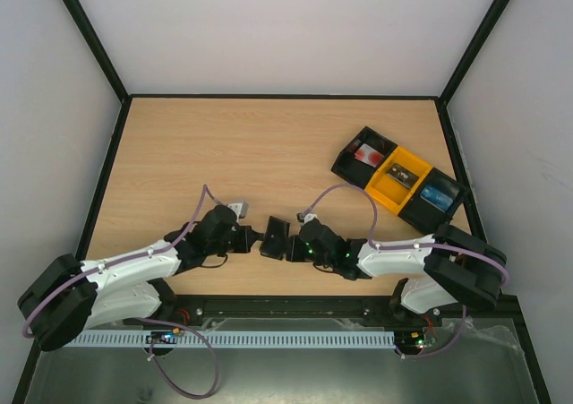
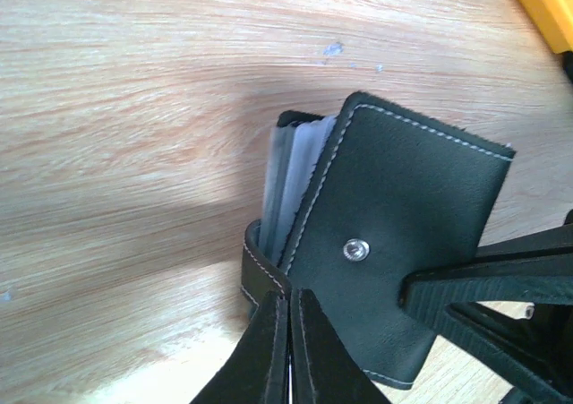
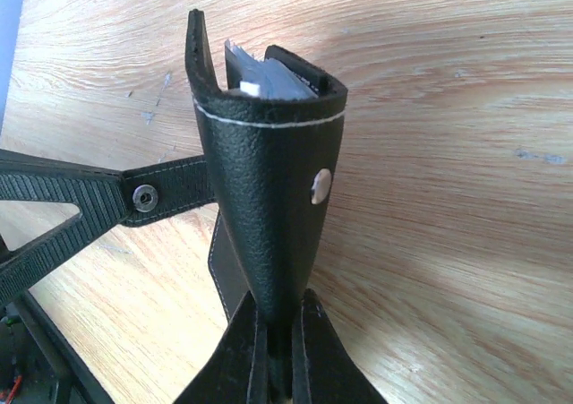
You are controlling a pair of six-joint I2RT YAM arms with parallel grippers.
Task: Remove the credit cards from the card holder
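The black card holder [image 1: 273,236] is held just above the table's near middle, between my two grippers. My left gripper [image 2: 292,298] is shut on the holder's snap strap [image 3: 170,189], which is pulled out sideways. My right gripper [image 3: 282,305] is shut on the holder's folded side. The pale blue-grey credit cards [image 2: 291,176] sit inside the holder. Their top edges [image 3: 264,80] poke out of the opened top. In the top view the left gripper [image 1: 257,238] and right gripper [image 1: 292,245] face each other.
A long black-and-yellow three-compartment tray [image 1: 398,180] lies at the back right, holding a red-and-white object [image 1: 366,153] and a blue object [image 1: 438,194]. Its yellow corner [image 2: 542,1] shows in the left wrist view. Black frame rails edge the table.
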